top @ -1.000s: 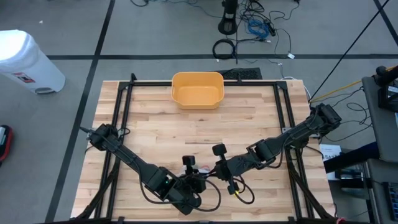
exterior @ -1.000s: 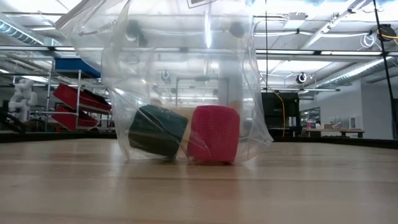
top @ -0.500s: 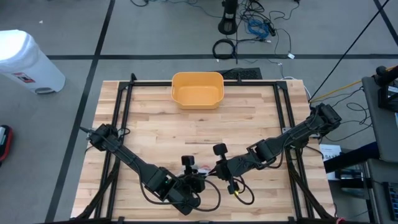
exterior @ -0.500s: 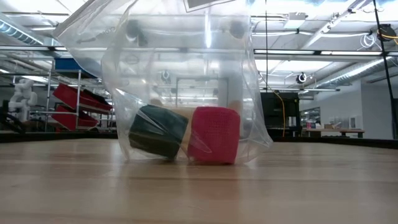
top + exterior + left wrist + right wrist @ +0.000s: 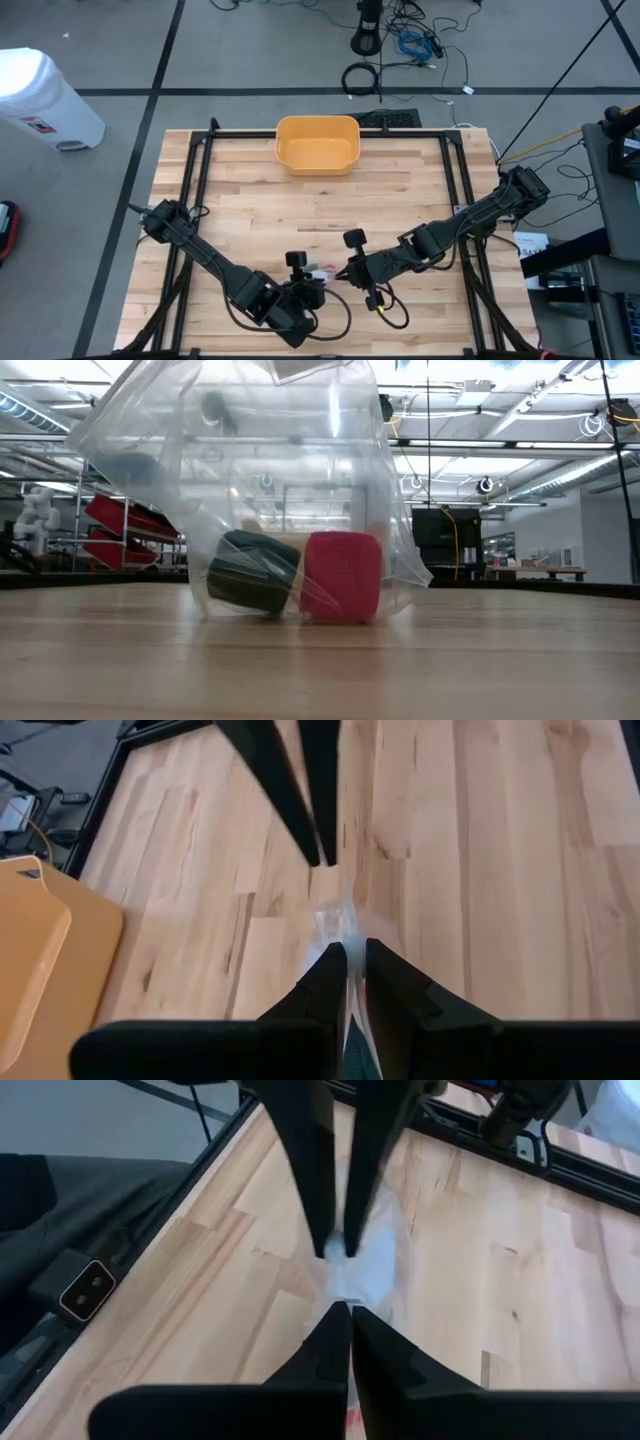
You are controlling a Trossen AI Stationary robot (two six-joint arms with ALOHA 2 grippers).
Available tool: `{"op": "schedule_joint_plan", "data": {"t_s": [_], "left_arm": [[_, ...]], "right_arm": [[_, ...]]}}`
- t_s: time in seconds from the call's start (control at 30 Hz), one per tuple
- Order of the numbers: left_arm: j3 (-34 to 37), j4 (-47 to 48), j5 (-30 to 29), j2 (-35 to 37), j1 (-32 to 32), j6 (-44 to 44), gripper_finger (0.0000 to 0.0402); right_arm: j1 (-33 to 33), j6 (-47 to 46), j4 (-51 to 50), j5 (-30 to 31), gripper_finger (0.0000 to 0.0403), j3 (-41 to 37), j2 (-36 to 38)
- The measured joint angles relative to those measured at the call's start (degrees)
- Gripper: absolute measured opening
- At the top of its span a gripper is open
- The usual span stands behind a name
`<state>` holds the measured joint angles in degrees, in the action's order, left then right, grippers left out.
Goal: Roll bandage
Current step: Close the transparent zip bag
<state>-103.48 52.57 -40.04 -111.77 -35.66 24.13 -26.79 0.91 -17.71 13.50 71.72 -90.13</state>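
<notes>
only the left gripper pinches the top edge of the plastic bag; below the jaws the red roll and dark roll rest on the table.

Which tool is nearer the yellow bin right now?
Right, marginally. The right tool sits slightly closer to the yellow bin than the left tool; both are far from it at the table's near edge, only the left one pinching the plastic bag.

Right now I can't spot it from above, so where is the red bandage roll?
In the low view the red bandage roll stands on the table inside the clear plastic bag, touching the dark green roll on its left.
</notes>
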Motion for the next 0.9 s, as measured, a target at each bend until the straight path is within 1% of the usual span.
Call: {"op": "schedule_joint_plan", "data": {"t_s": [0.1, 0.2, 0.27, 0.4, 0.47, 0.53, 0.6, 0.67, 0.73, 0.8, 0.9], "left_arm": [[0.00, -0.02, -0.08, 0.02, -0.07, 0.01, 0.0036], [0.00, -0.19, -0.29, 0.04, -0.02, -0.29, 0.0036], [0.00, -0.76, -0.43, 0.07, 0.02, -0.47, 0.0036], [0.00, -1.29, -0.45, 0.09, 0.04, -0.47, 0.0036], [0.00, -1.30, -0.45, 0.09, 0.04, -0.49, 0.0036], [0.00, -1.32, -0.45, 0.09, 0.04, -0.49, 0.0036], [0.00, -1.30, -0.45, 0.09, 0.04, -0.49, 0.0036], [-0.02, -1.31, -0.47, 0.09, 0.05, -0.49, 0.0036], [-0.02, -1.19, -0.52, 0.11, 0.07, -0.49, 0.0036], [-0.02, -1.32, -0.51, 0.11, 0.17, -0.49, 0.0036], [-0.02, -1.28, -0.50, 0.11, 0.33, -0.49, 0.0036]], "right_arm": [[-0.33, 0.27, 0.23, 0.11, 0.0001, 0.00, 0.00], [-1.51, 1.44, 1.10, 0.08, 0.0019, 0.00, 0.00], [-2.29, 2.03, 2.17, 0.28, 0.0045, 0.00, 0.00], [-2.91, 2.02, 3.82, 3.30, 0.0114, 0.02, -0.70], [-2.22, 1.33, 3.85, 3.38, 0.0147, 0.02, -1.59], [-1.50, 0.50, 3.60, 3.32, 0.0171, 0.00, -2.32], [-0.58, 0.08, 3.78, 3.29, 0.0185, 0.00, -2.73], [0.19, -0.05, 4.03, 3.28, 0.0189, 0.00, -2.87], [0.59, 0.00, 4.38, 2.81, 0.0178, 0.00, -2.89], [0.61, 0.08, 4.94, 2.40, 0.0152, 0.00, -2.91], [0.84, 0.34, 5.17, -0.29, 0.0093, 0.00, -2.91]]}}
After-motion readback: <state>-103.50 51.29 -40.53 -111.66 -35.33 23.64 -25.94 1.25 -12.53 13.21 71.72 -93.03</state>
